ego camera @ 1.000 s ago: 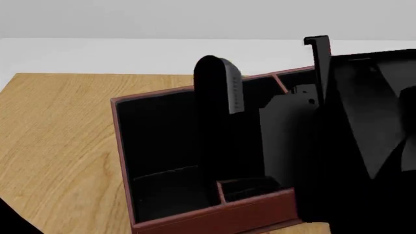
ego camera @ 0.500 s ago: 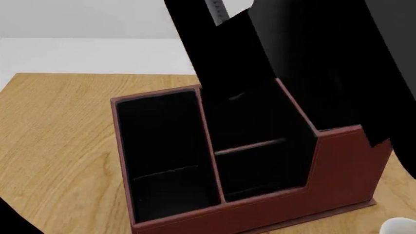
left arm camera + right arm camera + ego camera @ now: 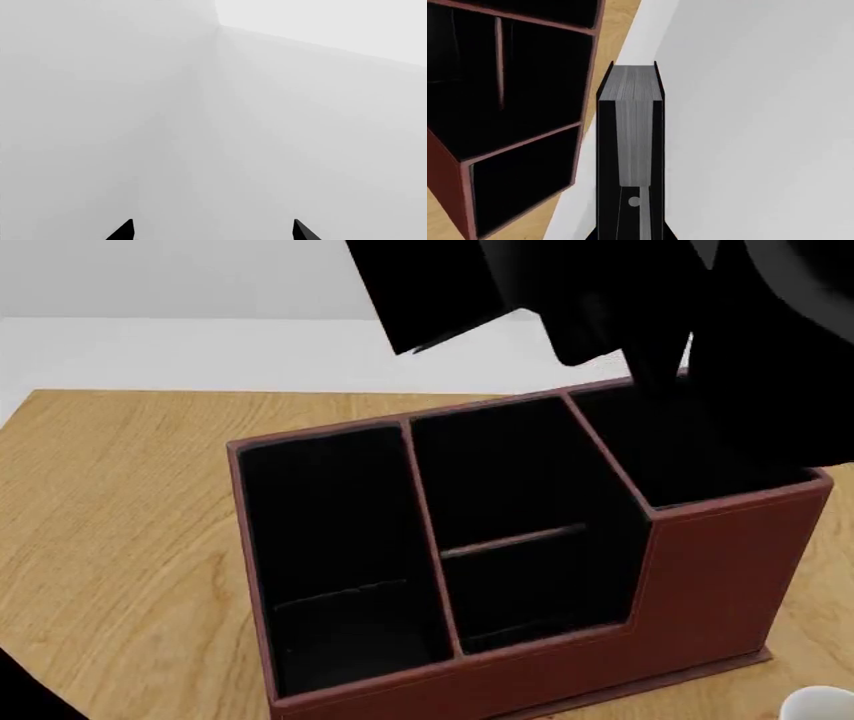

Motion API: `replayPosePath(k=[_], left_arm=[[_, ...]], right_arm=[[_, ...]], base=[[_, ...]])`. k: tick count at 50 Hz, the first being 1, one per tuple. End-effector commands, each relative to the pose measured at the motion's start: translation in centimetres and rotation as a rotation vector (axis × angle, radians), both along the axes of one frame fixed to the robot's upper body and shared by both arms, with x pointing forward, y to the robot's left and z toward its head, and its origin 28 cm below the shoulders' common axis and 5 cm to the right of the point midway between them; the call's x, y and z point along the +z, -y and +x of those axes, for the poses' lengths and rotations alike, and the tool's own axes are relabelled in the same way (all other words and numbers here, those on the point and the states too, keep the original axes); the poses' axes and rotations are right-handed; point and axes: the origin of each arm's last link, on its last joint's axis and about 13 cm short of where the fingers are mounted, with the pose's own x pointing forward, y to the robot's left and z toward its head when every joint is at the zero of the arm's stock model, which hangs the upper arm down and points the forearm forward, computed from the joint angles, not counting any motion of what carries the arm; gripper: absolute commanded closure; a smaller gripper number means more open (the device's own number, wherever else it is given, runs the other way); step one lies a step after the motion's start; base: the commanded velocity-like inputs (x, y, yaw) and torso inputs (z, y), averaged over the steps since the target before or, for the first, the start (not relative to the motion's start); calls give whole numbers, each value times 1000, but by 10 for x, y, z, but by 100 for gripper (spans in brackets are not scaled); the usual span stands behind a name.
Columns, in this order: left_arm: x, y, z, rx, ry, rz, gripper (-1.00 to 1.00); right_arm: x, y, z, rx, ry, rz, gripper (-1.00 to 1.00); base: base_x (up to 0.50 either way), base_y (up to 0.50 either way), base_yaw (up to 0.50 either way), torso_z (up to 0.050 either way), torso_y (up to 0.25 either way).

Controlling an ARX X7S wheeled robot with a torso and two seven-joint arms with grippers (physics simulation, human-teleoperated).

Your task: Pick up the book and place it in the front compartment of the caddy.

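Observation:
The red-brown caddy (image 3: 694, 590) stands on the wooden table; it also shows in the right wrist view (image 3: 447, 165). Its front compartment (image 3: 534, 590) is the low black pocket with a thin brown divider bar (image 3: 514, 538), and it looks empty. My right gripper (image 3: 630, 227) is shut on the book (image 3: 635, 125), which shows edge-on with grey pages between dark covers, beside the caddy's back and clear of it. In the head view my right arm (image 3: 747, 330) is a black mass above the caddy's back right. My left gripper (image 3: 212, 230) is open and empty, facing bare grey walls.
The wooden table (image 3: 120, 520) reaches left of the caddy to its far edge, with a grey floor beyond. A white mug's rim (image 3: 821, 705) shows at the lower right corner, close to the caddy's front right corner.
My right arm has risen with the book, from low over the caddy's middle and right pockets to well above its back. The caddy has not moved.

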Motion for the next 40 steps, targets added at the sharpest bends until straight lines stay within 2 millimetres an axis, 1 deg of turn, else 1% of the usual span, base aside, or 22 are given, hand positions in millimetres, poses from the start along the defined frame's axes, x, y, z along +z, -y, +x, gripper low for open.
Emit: replayPosePath(k=[1, 6, 16, 20, 26, 34, 40], left_arm=[[1, 0, 0, 10, 0, -1, -100], [1, 0, 0, 13, 0, -3, -100], [-1, 0, 0, 14, -7, -1, -100], [-1, 0, 0, 13, -9, 1, -100], [-1, 0, 0, 14, -8, 3, -100], [-1, 0, 0, 20, -9, 8, -100], [-1, 0, 0, 26, -12, 10, -100]], right_arm=[[-18, -5, 32, 53, 53, 41, 100], [-28, -7, 41, 65, 35, 72, 100], [-55, -11, 58, 90, -22, 145, 100], [-63, -9, 61, 82, -49, 157, 100], [-77, -6, 71, 61, -68, 175, 100], [-92, -2, 81, 37, -87, 166, 100], [-96, 1, 86, 9, -82, 168, 100]], base=[[0, 0, 0, 0, 0], [0, 0, 0, 0, 2], [0, 0, 0, 0, 1], [0, 0, 0, 0, 3], [0, 0, 0, 0, 2], [0, 0, 0, 0, 1], [0, 0, 0, 0, 2]])
